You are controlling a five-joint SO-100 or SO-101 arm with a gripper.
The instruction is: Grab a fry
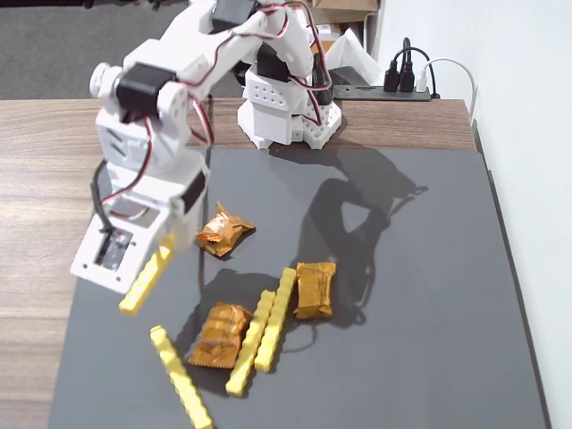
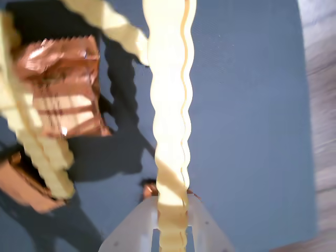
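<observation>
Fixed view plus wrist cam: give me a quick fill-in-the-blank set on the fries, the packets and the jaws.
1. The gripper holds one fry, its jaws ____ on it.
2. Counting the held one, the fixed view shows ____ yellow fries.
3. The orange foil packets on the mat number ____.
4. In the fixed view, the held fry hangs over the mat's ____ edge.

Missing words: shut; four; three; left
</observation>
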